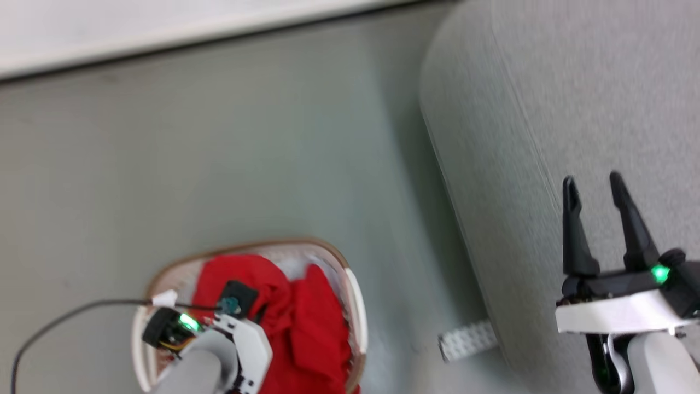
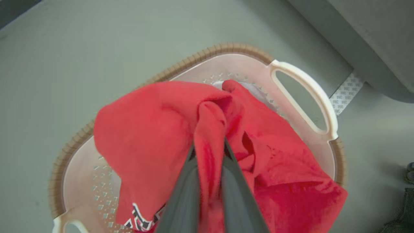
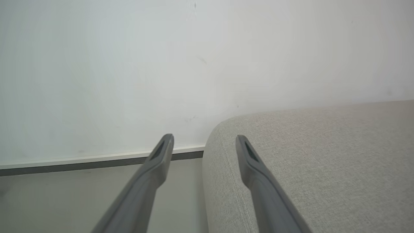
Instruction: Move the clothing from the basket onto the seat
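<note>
1. The clothing (image 2: 145, 129) is lying heaped in the basket (image 2: 226, 48), with the left gripper (image 2: 209, 149) pinching one red fold
2. Lifting straight up is looking wisest, so trailing cloth is clearing the rim without dragging the basket
3. The right gripper (image 1: 593, 189) is hovering spread and empty over the seat (image 1: 519, 109)

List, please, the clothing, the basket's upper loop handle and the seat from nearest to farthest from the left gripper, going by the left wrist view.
1. The clothing: pinched between the left gripper's fingers, over the basket.
2. The loop handle: on the basket's rim, up and right in this view.
3. The seat: beyond the basket, at the top right corner.
</note>
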Controlling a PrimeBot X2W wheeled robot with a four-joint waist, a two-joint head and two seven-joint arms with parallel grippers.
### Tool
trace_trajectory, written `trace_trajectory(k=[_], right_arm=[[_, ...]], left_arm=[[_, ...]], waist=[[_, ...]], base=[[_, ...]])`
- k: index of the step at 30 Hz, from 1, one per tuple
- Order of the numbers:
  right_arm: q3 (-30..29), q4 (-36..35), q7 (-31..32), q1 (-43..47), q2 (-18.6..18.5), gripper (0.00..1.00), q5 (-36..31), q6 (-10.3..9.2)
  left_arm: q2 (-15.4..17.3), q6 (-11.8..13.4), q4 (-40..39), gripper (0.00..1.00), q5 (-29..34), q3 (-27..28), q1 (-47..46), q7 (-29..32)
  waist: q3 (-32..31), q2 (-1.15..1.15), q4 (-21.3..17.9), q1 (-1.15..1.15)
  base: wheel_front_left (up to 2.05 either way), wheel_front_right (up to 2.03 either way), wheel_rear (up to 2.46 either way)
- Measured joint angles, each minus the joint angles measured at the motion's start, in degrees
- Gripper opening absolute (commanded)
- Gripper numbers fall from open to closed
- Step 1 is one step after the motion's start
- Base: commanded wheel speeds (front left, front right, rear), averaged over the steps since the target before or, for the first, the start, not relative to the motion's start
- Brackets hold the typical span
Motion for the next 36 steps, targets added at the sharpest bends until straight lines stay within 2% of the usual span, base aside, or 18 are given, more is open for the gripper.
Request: trace_trajectory(k=[5,11,20,23,30,36], right_arm=[[-0.35,1.03,-0.01,2.77,0.00,1.00,-2.25,0.00],[-1.08,1.75,0.00,5.94,0.00,1.00,-2.80,0.00],[-0.02,2.41,-0.01,9.55,0.00,1.00,-2.61,0.00],[0.57,2.59,-0.01,10.64,-0.02,1.00,-2.19,0.00],[2.74,3.02,-0.01,12.27,-0.01,1.00,-1.42,0.00],[5.54,2.53,-0.01,12.28,-0.01,1.00,-0.37,0.00]], left_arm=[[-1.35,-0.32,-3.96,0.00,-3.09,1.47,3.14,-1.16],[-2.23,-0.94,-14.45,0.00,-6.82,2.33,8.21,-1.36],[-0.38,-1.07,-32.18,0.00,-11.78,2.36,12.98,-1.42],[0.62,-1.07,-37.75,0.00,-13.83,2.23,13.29,-1.36],[2.61,-1.02,-51.91,0.00,-16.64,3.14,12.54,3.21],[3.63,0.46,-63.02,0.00,-18.59,4.85,11.02,7.90]], waist=[[-6.99,0.00,3.26,0.00],[-14.02,0.00,7.98,-0.01],[-22.19,0.00,14.36,-0.02],[-24.05,0.00,15.93,-0.02],[-26.81,0.00,17.99,-0.01],[-27.29,0.00,18.19,-0.01]], base=[[0.00,0.00,0.00],[0.00,0.00,0.00],[0.00,0.00,0.00],[0.00,0.00,0.00],[0.00,0.00,0.00],[0.00,0.00,0.00]])
